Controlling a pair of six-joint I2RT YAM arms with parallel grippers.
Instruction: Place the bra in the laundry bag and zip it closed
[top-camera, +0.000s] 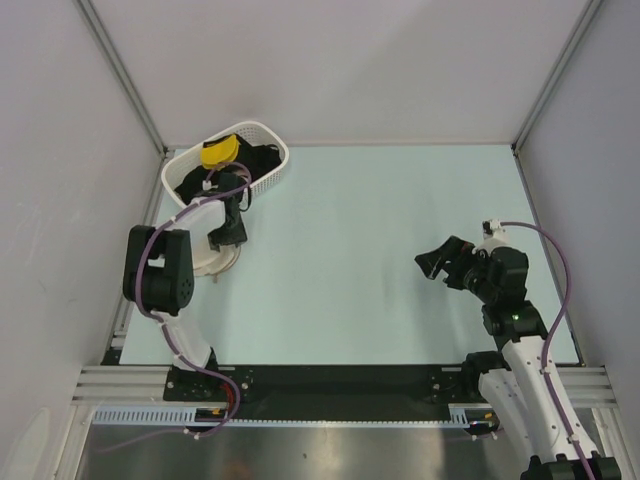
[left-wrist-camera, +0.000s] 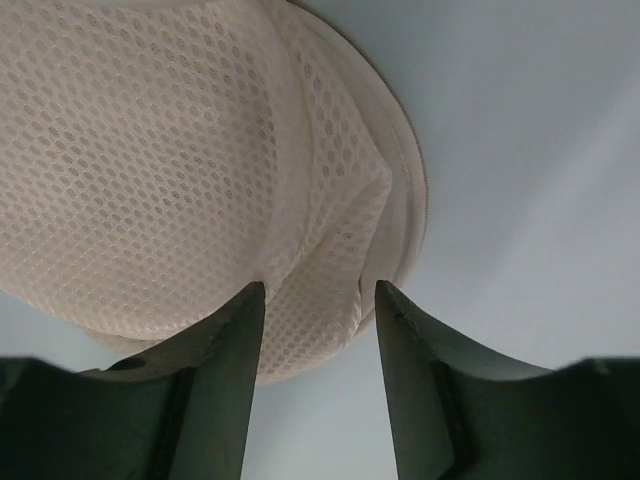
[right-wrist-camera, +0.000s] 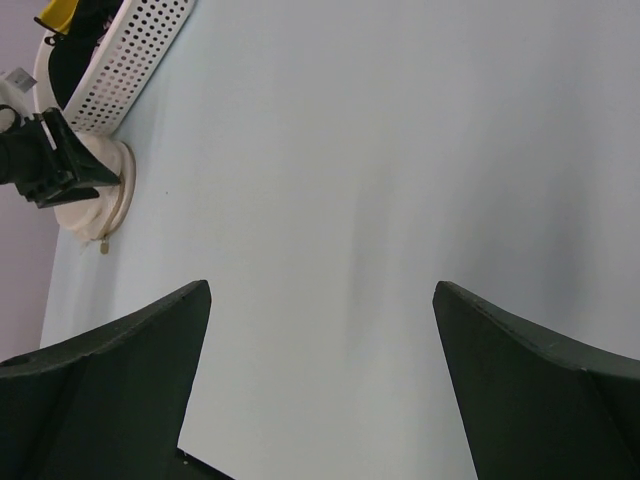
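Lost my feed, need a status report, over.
Left gripper closing on a fold of round cream-white mesh laundry bag. Right gripper open, hovering clear. Bright yellow bra in white perforated plastic basket. Nothing blocking.

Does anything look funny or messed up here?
Only the laundry bag: its mesh is bunched into a crease between the left fingers. The bra lies in the basket, nothing spilled.

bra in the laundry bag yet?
No: the top view shows the yellow bra lying in the white basket, not in the laundry bag on the table.
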